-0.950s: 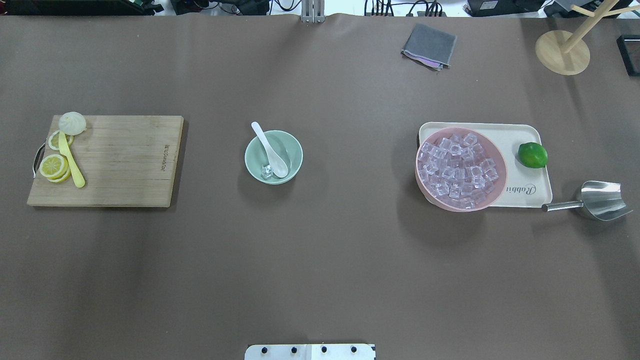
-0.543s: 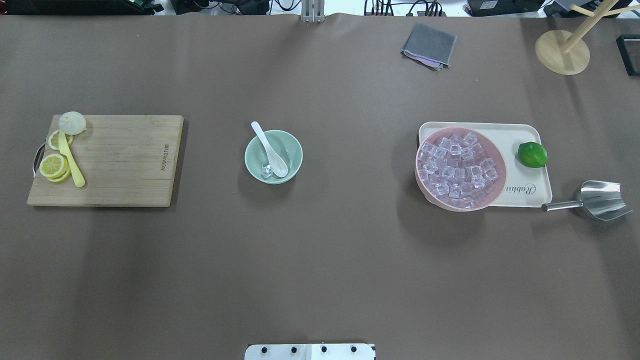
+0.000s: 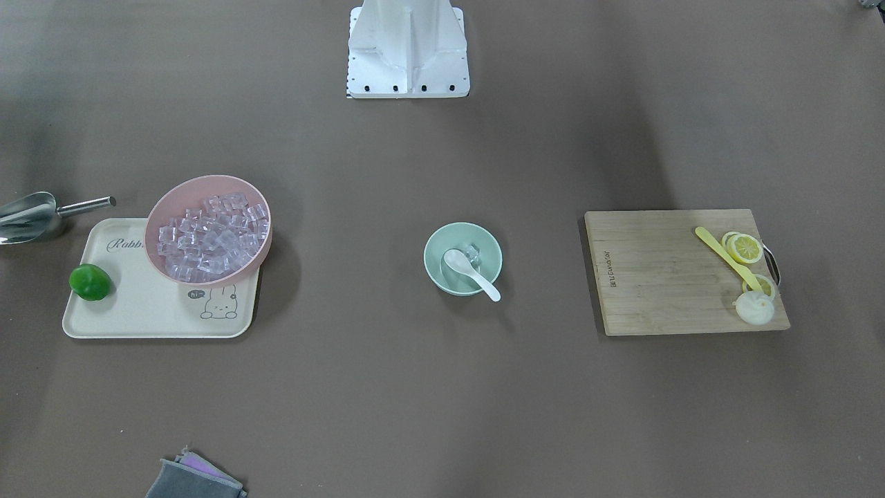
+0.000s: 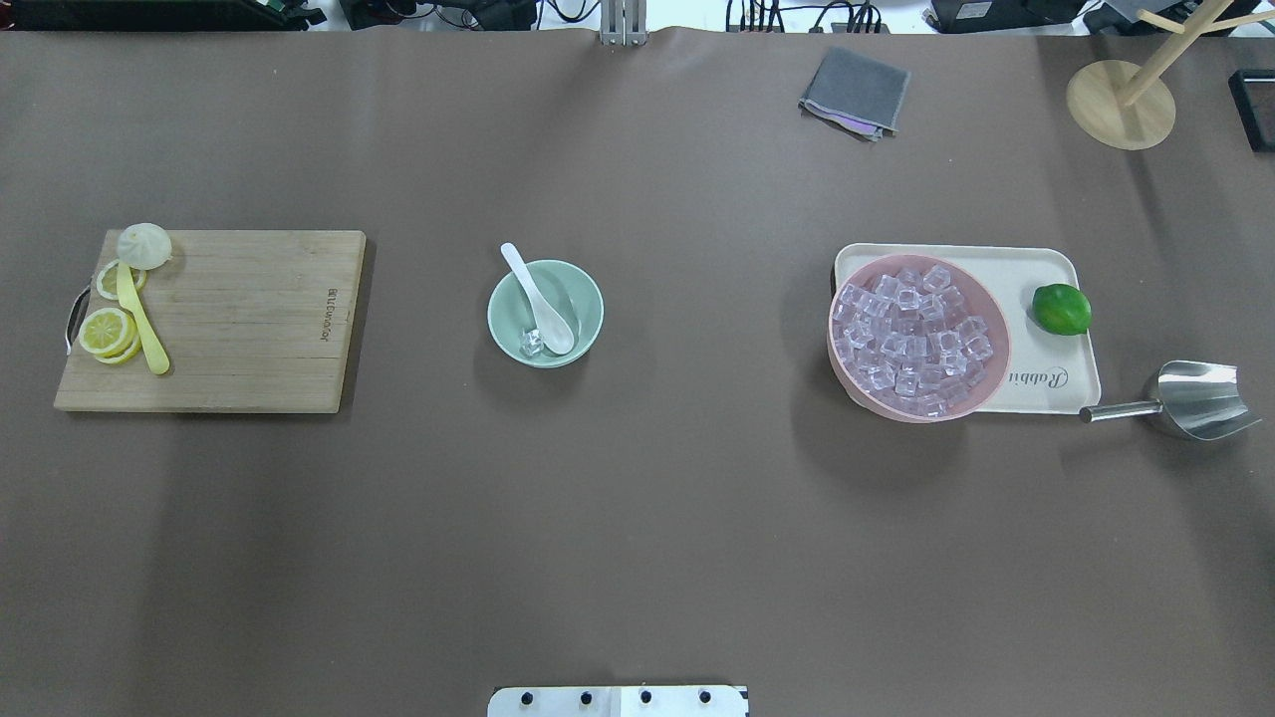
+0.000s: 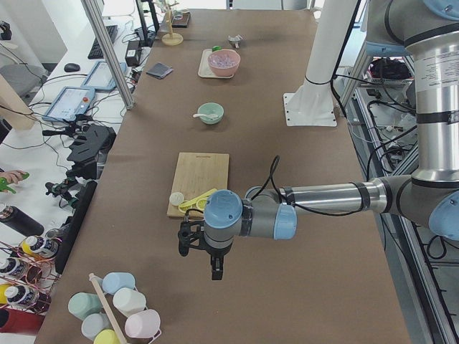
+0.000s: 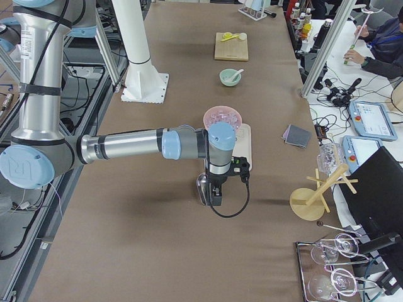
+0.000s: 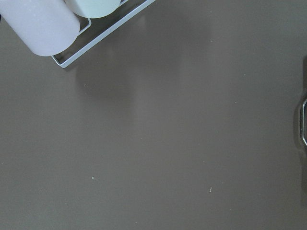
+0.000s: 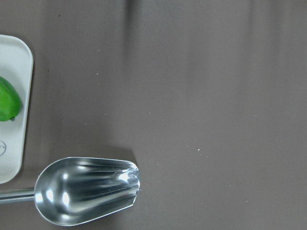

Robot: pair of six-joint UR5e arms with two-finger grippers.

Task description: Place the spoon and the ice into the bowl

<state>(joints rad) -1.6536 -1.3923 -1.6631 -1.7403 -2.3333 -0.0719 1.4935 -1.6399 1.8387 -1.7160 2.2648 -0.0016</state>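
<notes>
The mint-green bowl (image 4: 508, 311) stands mid-table. The white spoon (image 4: 535, 291) lies in it, scoop down inside, handle over the far-left rim. One clear ice cube (image 4: 531, 345) lies in the bowl beside the scoop. The front-facing view shows the bowl (image 3: 434, 266), the spoon (image 3: 471, 274) and the cube (image 3: 473, 252) the same way. My left gripper (image 5: 215, 269) hangs well above bare table near the table's left end. My right gripper (image 6: 216, 198) hangs by the metal scoop near the right end. Both show only in side views, so I cannot tell if they are open or shut.
A pink bowl (image 4: 916, 415) full of ice cubes sits on a cream tray (image 4: 1036, 267) with a lime (image 4: 1061, 309). A metal scoop (image 4: 1195, 398) lies to its right. A cutting board (image 4: 249, 319) with lemon slices and a yellow utensil lies to the left. A grey cloth (image 4: 855, 92) lies at the far side.
</notes>
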